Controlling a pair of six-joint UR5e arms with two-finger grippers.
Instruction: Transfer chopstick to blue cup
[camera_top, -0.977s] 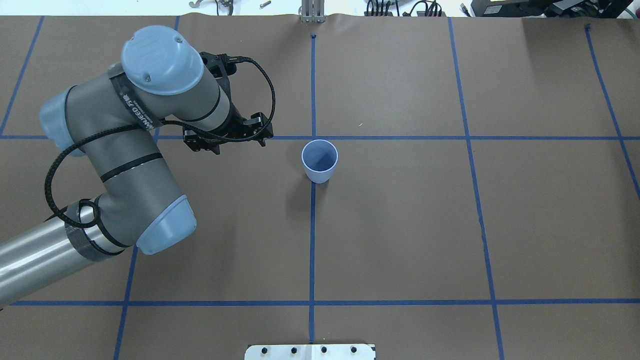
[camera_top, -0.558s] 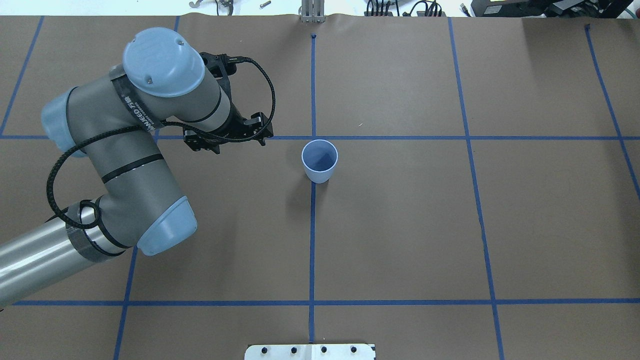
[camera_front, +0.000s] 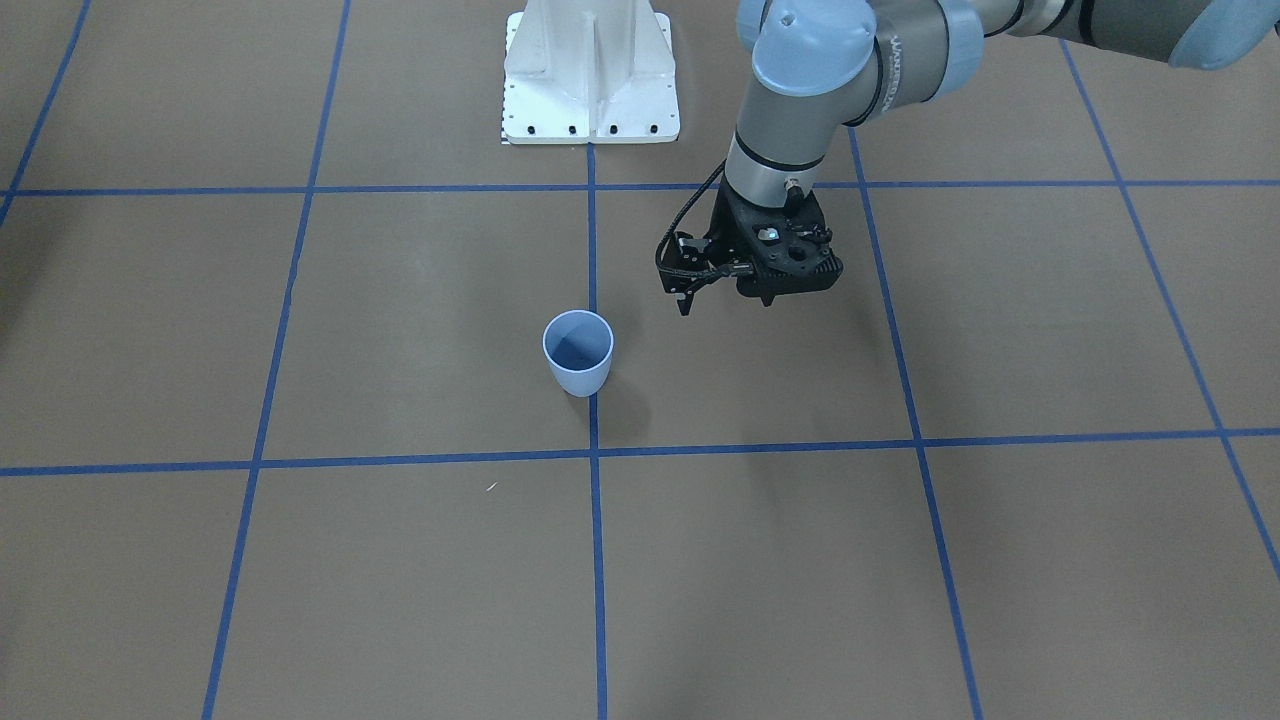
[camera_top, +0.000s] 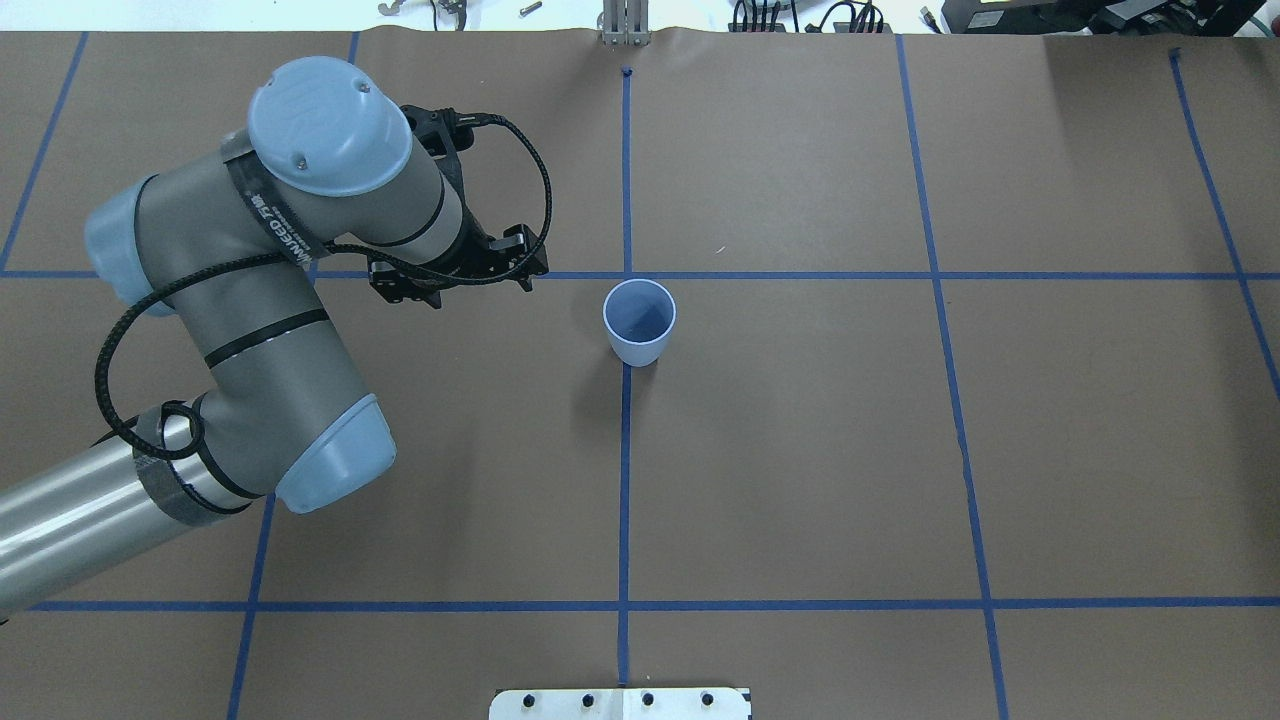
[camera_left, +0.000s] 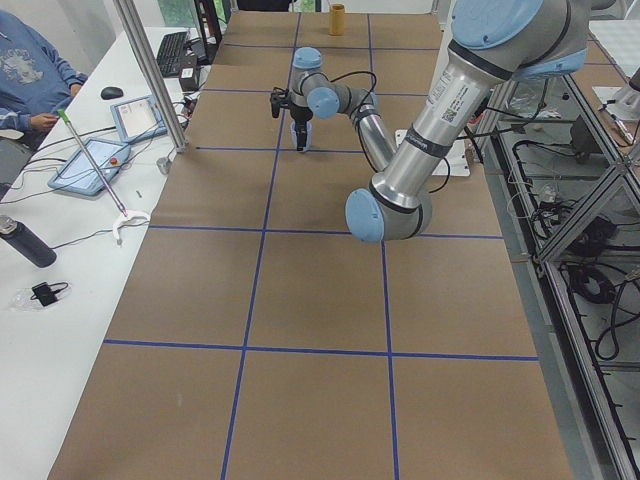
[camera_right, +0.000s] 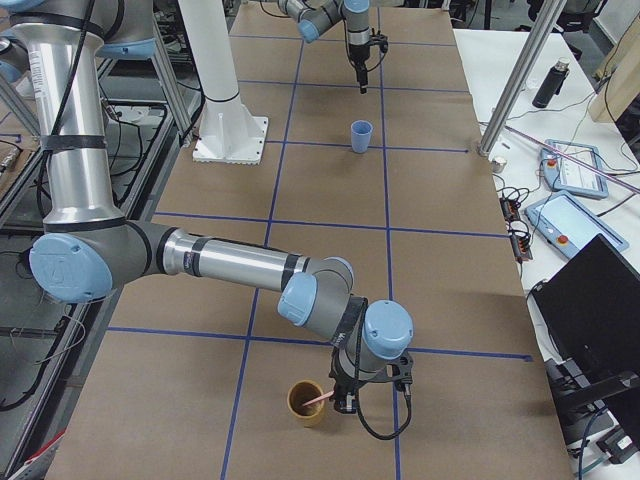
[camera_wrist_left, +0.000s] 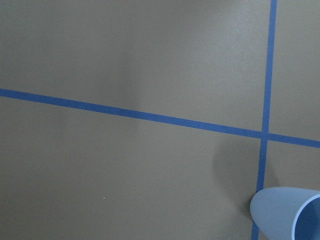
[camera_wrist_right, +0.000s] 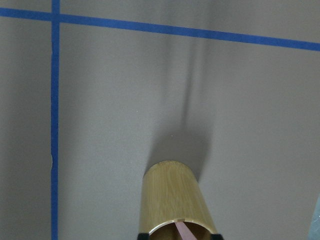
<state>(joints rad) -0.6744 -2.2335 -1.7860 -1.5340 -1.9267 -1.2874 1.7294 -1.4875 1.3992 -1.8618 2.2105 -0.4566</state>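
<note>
The right gripper (camera_right: 345, 404) is not holding the chopstick (camera_wrist_right: 184, 231) beside it; a loose pinch could drop it or tip the holder (camera_wrist_right: 172, 195).

I log the tabletop (camera_top: 800, 450) as brown, gridded with blue tape lines (camera_top: 624, 480). Blue cup (camera_top: 639, 322): plain light blue. Chopstick (camera_wrist_right: 184, 232): pale pink. Holder (camera_wrist_right: 175, 195): tan, bamboo-grained. Left arm (camera_top: 270, 330): grey, light-blue caps.

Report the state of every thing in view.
blue cup: upright, empty.
chopstick: leaning inside bamboo cup.
bamboo cup: upright, holding chopstick.
left tool: raised beside blue cup, open and empty.
right tool: raised beside bamboo cup, part open and empty.
</note>
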